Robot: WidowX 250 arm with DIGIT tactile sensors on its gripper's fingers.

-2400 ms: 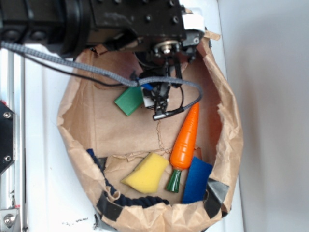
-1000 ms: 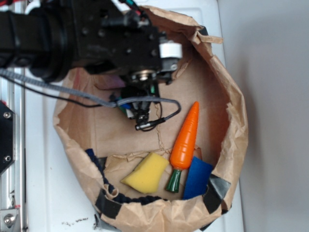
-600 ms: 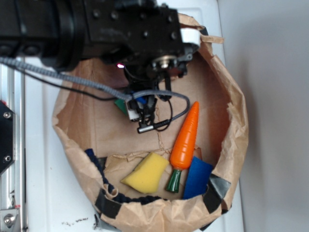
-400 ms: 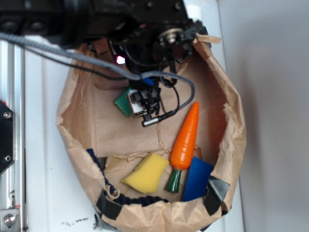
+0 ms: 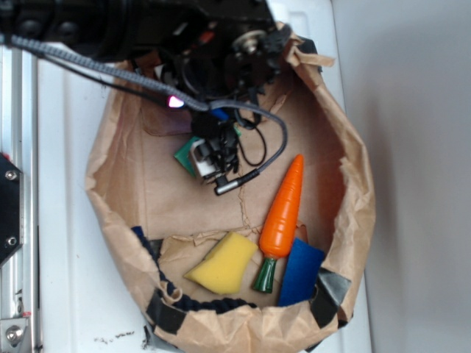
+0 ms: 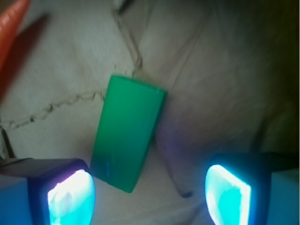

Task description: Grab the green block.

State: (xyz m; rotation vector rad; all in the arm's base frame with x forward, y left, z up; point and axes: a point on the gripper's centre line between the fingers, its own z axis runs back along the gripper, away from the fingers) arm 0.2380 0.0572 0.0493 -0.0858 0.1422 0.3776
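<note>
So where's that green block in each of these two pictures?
Exterior: the green block lies upper left in the paper bag, mostly hidden under the gripper.
Wrist: it sits centre frame, tilted, between the two glowing fingertips.
Shared landmark: the carrot, whose tip shows top left in the wrist view.

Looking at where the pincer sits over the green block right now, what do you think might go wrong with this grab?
Two risks stand out.

1. In the wrist view the green block lies tilted and off-centre between the open pincer fingers, close to the left fingertip. Closing now may pinch a corner, spin it, or push it away.

2. It lies on creased brown paper; a descending finger could snag a fold and drag the paper.
</note>
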